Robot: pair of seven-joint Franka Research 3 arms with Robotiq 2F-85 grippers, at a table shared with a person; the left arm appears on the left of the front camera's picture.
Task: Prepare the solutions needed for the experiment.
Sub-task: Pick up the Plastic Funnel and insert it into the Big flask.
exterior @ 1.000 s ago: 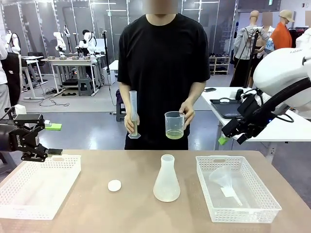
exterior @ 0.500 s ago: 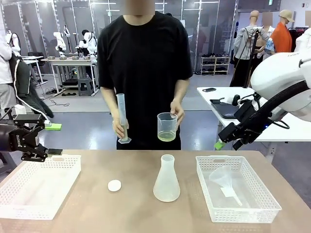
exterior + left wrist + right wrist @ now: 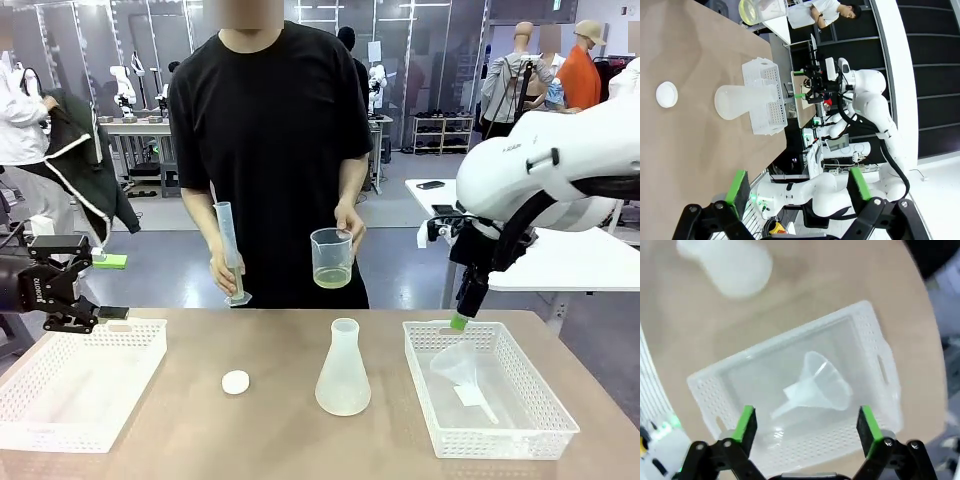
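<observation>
Here, a person in a black T-shirt stands at the far side of the surface (image 3: 270,420), holding a clear beaker (image 3: 331,250) in the left hand (image 3: 351,222) and a tall measuring cylinder (image 3: 228,240) in the right hand (image 3: 221,274), both lifted off the surface. The pale yellow solution (image 3: 332,278) sits in the bottom of the beaker, well apart from both sets of fingers, beyond them and roughly midway between the two. The left fingers (image 3: 110,261) are spread wide with nothing between them and hang at the far rim of a white mesh basket (image 3: 60,400). Ahead of them on the surface lie a small white cap (image 3: 236,381) and, farther on, a frosted conical flask (image 3: 343,375) standing upright. The right fingers (image 3: 746,422) are likewise spread and hold nothing, pointing down over a second white basket (image 3: 425,375). A clear funnel (image 3: 817,382) lies on its side in that basket, directly beneath the gap between them.
</observation>
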